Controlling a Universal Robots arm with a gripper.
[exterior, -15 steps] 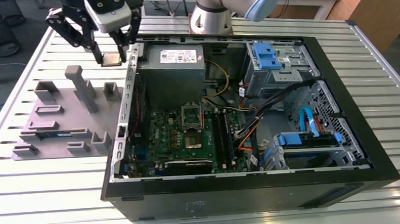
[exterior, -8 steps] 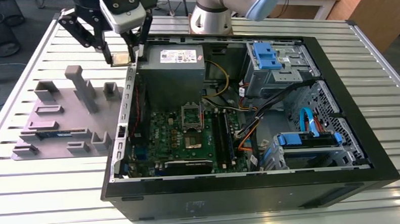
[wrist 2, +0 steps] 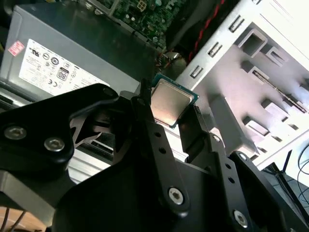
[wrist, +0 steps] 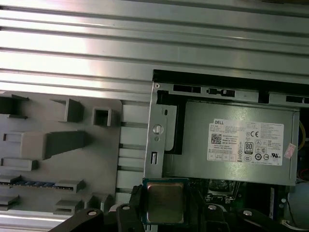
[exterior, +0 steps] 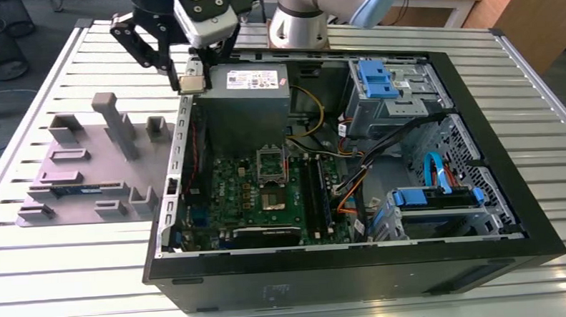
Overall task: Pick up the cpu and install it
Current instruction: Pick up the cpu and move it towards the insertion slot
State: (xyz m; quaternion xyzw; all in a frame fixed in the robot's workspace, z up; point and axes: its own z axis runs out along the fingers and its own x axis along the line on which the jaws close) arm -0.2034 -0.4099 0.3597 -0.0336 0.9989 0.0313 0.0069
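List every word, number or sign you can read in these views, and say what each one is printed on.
White label on the grey metal power-supply box: "DELL", "80" and "CE", with rows of fine print too small to read.
Small pink sticker at that box's edge: too small to read.
Silvery-grey square cpu held in the black pincer: no legible marking on its top.

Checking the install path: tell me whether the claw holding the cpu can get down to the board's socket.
Probably yes. The claw, shut on the cpu, hangs over the open case edge. The socket lies uncovered beside the power supply, with cables off to the exterior view's right.
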